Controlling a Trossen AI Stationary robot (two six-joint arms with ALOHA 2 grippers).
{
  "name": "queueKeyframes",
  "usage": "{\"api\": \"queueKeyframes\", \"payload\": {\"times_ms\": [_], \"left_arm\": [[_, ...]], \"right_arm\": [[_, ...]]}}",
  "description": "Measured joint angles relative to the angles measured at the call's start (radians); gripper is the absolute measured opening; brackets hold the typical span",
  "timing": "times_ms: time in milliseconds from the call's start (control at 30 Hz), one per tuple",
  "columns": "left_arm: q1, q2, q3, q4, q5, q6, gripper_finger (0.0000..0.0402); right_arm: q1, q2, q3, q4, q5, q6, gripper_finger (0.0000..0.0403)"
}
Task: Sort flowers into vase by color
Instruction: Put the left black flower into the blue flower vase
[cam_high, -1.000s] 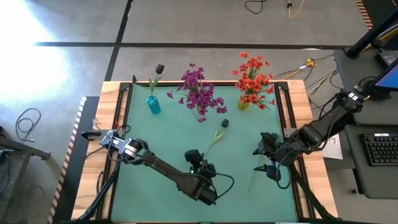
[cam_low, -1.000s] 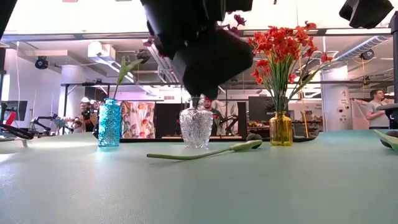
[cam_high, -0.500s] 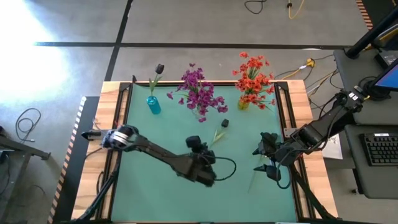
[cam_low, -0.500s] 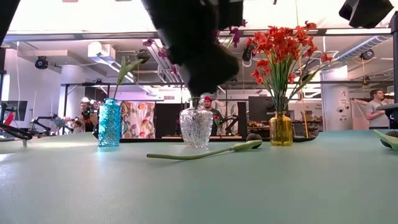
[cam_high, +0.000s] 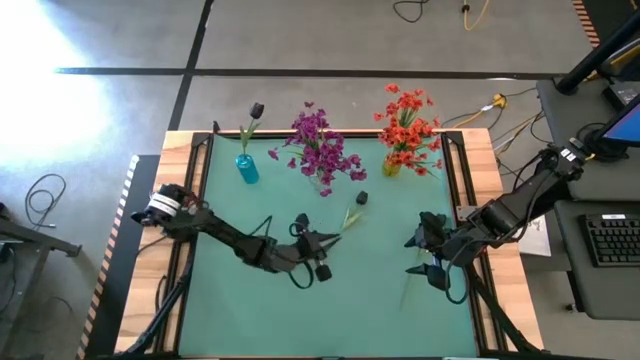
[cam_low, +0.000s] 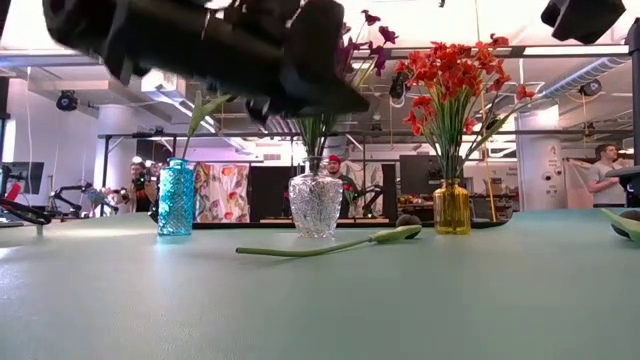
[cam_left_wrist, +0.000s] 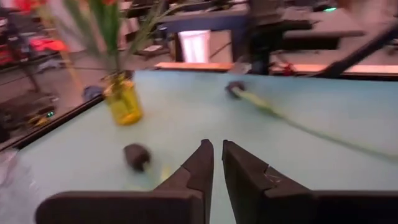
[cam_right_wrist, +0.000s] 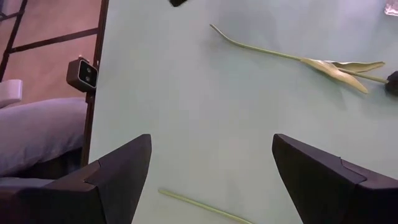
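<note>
A loose flower (cam_high: 350, 215) lies flat on the green table, its dark bud (cam_left_wrist: 137, 155) toward the far edge and its stem (cam_low: 300, 248) toward the near one. My left gripper (cam_left_wrist: 216, 146) hovers above the stem's near end (cam_high: 330, 240), pointing almost level, fingers shut with nothing between them. A second loose flower (cam_left_wrist: 239, 91) lies by my right gripper (cam_high: 430, 262), which hangs open above the table's right side; its stem (cam_right_wrist: 199, 208) shows below the fingers. At the far edge, a dark bud stands in the blue vase (cam_high: 246, 168), magenta flowers in the clear vase (cam_low: 315, 205), orange-red ones in the yellow vase (cam_low: 451, 207).
The three vases stand in a row along the far edge. Wooden rails and black frame bars (cam_high: 195, 230) border the table. Bare green surface (cam_high: 260, 310) spreads along the near side. People and benches show in the room beyond the table.
My left arm has lifted a little higher over the table. Its gripper has tipped up from pointing down to almost level and has moved toward the far edge, closer to the loose flower's stem. The flower has stayed where it lay.
</note>
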Motion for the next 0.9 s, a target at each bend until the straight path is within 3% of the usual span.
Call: {"api": "queueKeyframes", "payload": {"times_ms": [267,567,767,900], "left_arm": [[0.031,0.124,0.034,0.019,-0.087,-0.042,0.0095],[0.055,0.31,0.157,-0.023,-0.081,-0.101,0.02],[0.095,0.363,0.159,-0.05,-0.082,-0.213,0.0208],[0.127,0.372,0.159,-0.045,-0.037,-0.281,0.0197]], "right_arm": [[0.0,0.0,0.0,-0.001,0.017,-0.012,0.0325],[-0.003,0.0,0.0,0.005,0.099,-0.009,0.0325],[-0.003,0.0,0.0,0.009,0.199,0.035,0.0325],[-0.003,0.0,0.0,0.033,0.209,0.055,0.0325]]}}
